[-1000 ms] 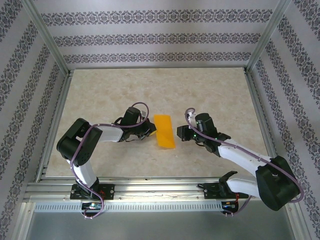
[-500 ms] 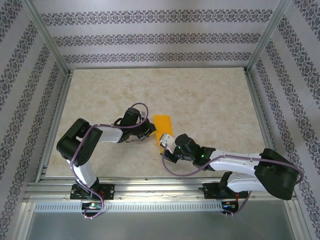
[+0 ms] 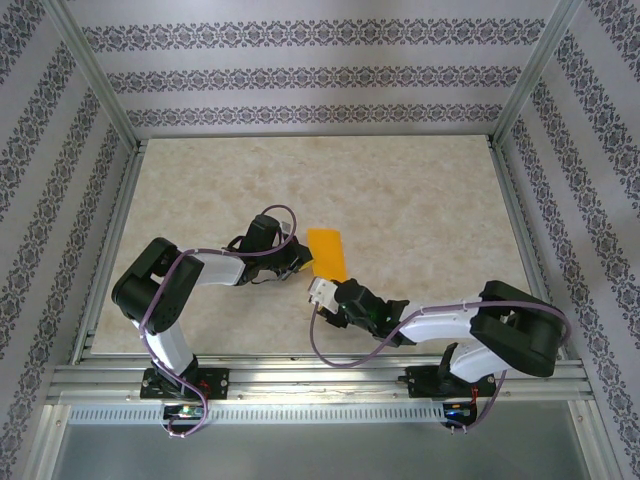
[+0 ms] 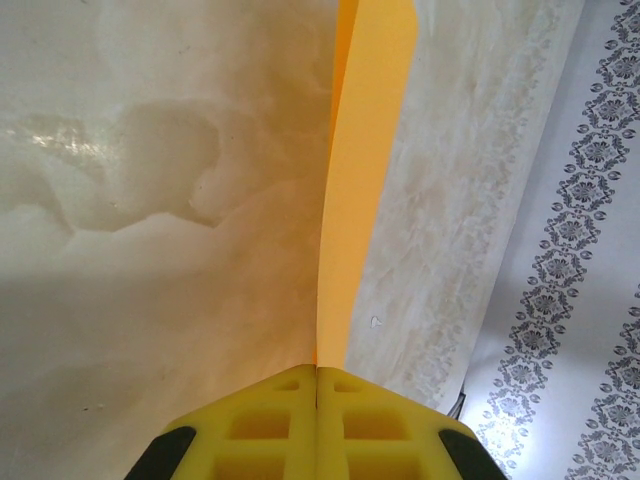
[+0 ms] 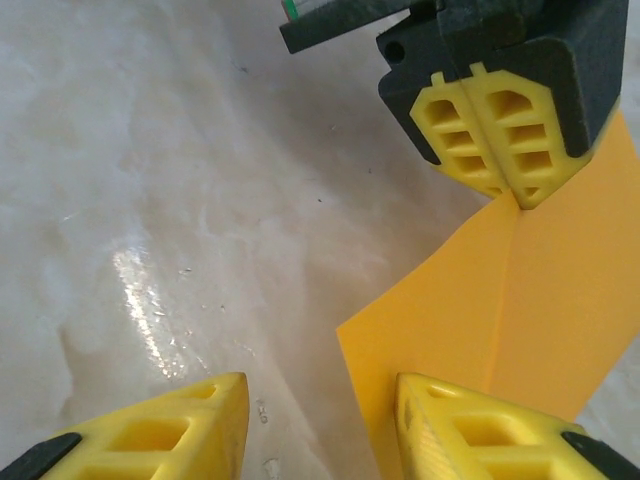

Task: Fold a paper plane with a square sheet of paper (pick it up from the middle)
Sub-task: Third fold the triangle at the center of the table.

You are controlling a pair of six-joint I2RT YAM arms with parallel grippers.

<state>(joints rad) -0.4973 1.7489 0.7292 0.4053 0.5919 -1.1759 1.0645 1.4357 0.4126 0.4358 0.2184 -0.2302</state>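
Two yellow-fingered grippers meet at one bright orange sheet of paper (image 3: pixel 328 255) near the middle of your beige marbled table (image 3: pixel 420 190). Closest to you, past the aluminium front rail (image 3: pixel 300 372), the right gripper (image 5: pixel 320 430) sits low with its fingers apart and nothing between them. In its wrist view one finger overlaps the sheet's near corner; you cannot tell whether it touches.

Just beyond, the sheet looks from above like a narrow rectangle, plain and unmarked, with its long side running away from you. A straight crease runs from the pinched spot toward the right gripper. The left gripper (image 5: pixel 517 192) reaches in from the left, its fingers pressed together on the sheet's left edge at the end of that crease.

Bare tabletop lies to the right of the sheet and beyond it, as far as the table's far edge. There the grey patterned walls (image 3: pixel 300 75) and metal corner posts (image 3: pixel 95 75) close you in.
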